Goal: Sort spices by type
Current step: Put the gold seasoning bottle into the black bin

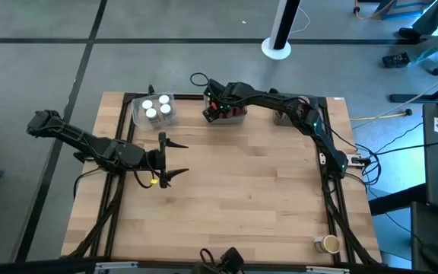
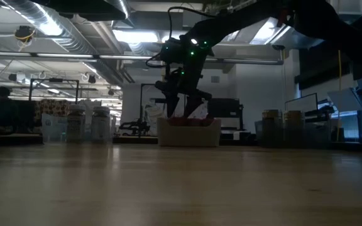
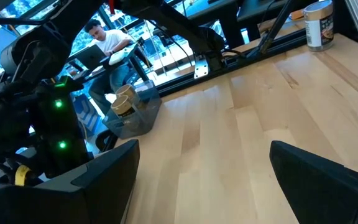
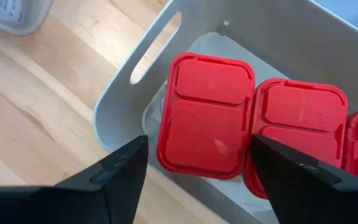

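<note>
Right wrist view: the only close look into the grey tray (image 4: 114, 112), where three red packets (image 4: 205, 116) lie side by side, lids up, the third cut off at the frame edge; the right claw (image 4: 197, 171) hangs just above the first packet with its fingers spread to either side of it, and whether they touch it cannot be told. High view: the same right claw (image 1: 217, 106) sits over the middle tray (image 1: 238, 114) at the far edge of the desk (image 1: 234, 198), hiding most of the red packets; a clear tray (image 1: 139, 114) to its left holds white-capped jars (image 1: 156, 108), and a third tray under the right arm is largely covered. One tan-brown jar (image 1: 328, 243) stands alone near the desk's near right corner. The left claw (image 1: 164, 160) waits over bare wood on the left side, fingers spread wide, holding nothing. Left wrist view: shows tan-brown jars (image 3: 124, 102) in a clear tray (image 3: 138, 118), a lone jar (image 3: 319, 23) at the desk edge, and a seated person beyond. Low view: dark; the trays' contents are hard to make out.
</note>
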`<state>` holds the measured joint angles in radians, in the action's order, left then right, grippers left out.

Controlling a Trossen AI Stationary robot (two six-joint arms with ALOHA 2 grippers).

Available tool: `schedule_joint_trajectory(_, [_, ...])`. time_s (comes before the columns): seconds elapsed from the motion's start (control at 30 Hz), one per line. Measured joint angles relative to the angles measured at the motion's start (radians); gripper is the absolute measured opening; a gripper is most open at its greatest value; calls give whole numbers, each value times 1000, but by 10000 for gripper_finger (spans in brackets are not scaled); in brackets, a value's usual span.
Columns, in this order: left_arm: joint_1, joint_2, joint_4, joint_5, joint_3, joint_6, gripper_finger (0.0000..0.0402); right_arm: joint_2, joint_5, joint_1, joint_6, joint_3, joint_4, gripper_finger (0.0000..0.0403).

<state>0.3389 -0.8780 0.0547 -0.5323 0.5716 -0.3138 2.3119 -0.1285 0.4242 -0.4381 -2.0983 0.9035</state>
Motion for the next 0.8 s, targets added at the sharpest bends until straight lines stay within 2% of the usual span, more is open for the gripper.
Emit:
schedule_joint_trajectory(0.2, [0,0,-1,0,0,0,347,-17,15,-12,54,2,13,283])
schedule_joint_trajectory(0.43, [0,0,-12,0,0,0,347,-107,8,-45,61,2,75,284])
schedule_joint_trajectory(0.8, [0,0,-13,0,0,0,347,-228,5,-230,51,2,311,284])
